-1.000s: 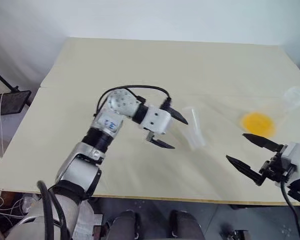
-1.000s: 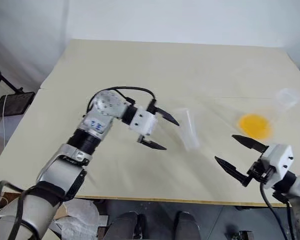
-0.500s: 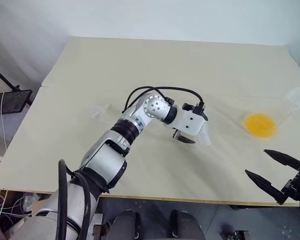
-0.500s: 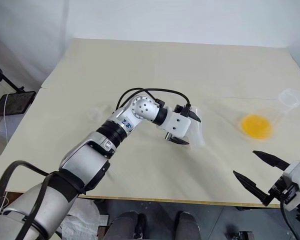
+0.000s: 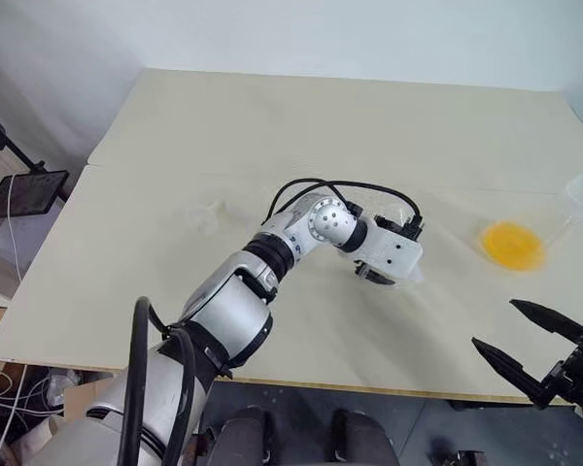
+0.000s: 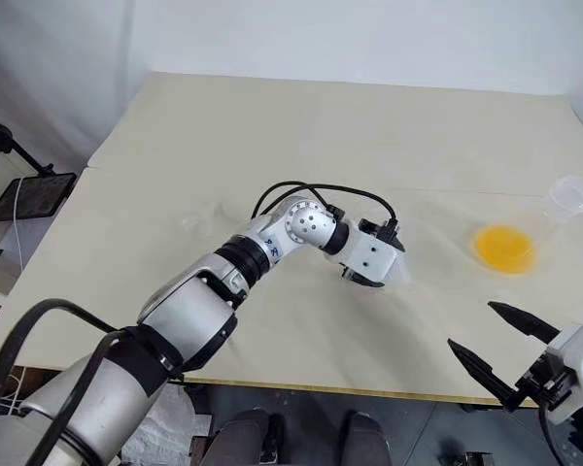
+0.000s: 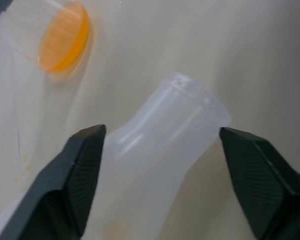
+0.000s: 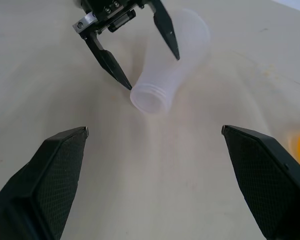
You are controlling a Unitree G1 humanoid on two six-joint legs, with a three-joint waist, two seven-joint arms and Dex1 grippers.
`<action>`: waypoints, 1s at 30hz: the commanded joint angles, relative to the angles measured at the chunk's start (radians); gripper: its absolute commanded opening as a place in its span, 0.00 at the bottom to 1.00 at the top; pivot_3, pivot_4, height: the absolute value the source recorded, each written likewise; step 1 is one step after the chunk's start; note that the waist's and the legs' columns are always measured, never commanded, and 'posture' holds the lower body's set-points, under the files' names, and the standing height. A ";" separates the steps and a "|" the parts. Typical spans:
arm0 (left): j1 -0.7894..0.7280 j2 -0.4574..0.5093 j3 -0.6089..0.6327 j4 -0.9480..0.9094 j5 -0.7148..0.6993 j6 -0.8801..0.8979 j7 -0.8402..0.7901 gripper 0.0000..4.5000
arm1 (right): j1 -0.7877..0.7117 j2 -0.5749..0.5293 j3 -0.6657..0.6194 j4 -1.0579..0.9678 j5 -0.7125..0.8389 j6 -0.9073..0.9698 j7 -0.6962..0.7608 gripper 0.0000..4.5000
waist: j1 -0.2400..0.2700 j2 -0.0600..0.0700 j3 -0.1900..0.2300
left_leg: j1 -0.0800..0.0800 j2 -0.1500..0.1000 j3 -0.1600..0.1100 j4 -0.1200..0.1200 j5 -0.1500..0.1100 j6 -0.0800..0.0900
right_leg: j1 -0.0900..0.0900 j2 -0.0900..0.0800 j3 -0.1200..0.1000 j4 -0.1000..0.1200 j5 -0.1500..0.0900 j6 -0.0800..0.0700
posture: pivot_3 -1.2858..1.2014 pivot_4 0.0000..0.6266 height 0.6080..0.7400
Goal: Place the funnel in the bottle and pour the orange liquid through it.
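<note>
The bottle is lying on its side mid-counter, the left gripper straddling it with fingers apart and not clamped, while the orange liquid is sitting in a flask well to the right, near the wide-spread right gripper.

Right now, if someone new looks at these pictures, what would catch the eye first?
First, the left gripper reaching across the middle of the table, its open fingers on either side of the empty clear bottle lying on its side. Next, the orange liquid in a second clear flask near the table's right edge. The right gripper hangs open at the front right.
</note>
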State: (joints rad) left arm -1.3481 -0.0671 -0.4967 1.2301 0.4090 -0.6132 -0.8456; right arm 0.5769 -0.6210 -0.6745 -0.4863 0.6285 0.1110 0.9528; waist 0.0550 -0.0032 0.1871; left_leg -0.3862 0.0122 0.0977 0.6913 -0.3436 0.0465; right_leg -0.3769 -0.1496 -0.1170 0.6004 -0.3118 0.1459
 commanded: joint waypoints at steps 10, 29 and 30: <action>0.032 0.007 0.155 -0.006 -0.132 0.088 -0.057 0.29 | -0.059 -0.016 0.012 -0.012 0.018 0.021 -0.004 1.00 | -0.004 0.000 0.000 | -0.001 0.000 0.000 0.005 -0.001 0.002 | 0.000 0.000 0.000 0.002 0.000 0.001 | 0.52 0.24 1.00; 0.110 0.105 0.218 -0.122 -0.182 -0.063 -0.108 0.98 | -0.063 -0.129 -0.015 0.016 0.067 0.161 0.101 1.00 | -0.003 0.001 0.000 | -0.003 -0.003 -0.001 0.007 -0.002 0.003 | -0.001 0.000 -0.001 0.006 0.001 0.003 | 0.52 0.24 1.00; 0.117 0.108 0.213 -0.128 -0.186 -0.076 -0.122 0.98 | -0.065 -0.125 -0.008 0.011 0.067 0.165 0.098 1.00 | -0.003 0.001 0.000 | -0.003 -0.003 -0.001 0.007 -0.002 0.003 | -0.001 0.000 -0.001 0.006 0.001 0.003 | 0.52 0.24 1.00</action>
State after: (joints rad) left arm -1.2311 0.0381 -0.2745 1.1444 0.2238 -0.6450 -0.9516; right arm 0.5126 -0.7390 -0.6626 -0.4617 0.6721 0.2694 1.0507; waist 0.0520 -0.0026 0.1867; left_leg -0.3891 0.0090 0.0968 0.6982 -0.3458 0.0490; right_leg -0.3783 -0.1499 -0.1184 0.6062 -0.3105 0.1484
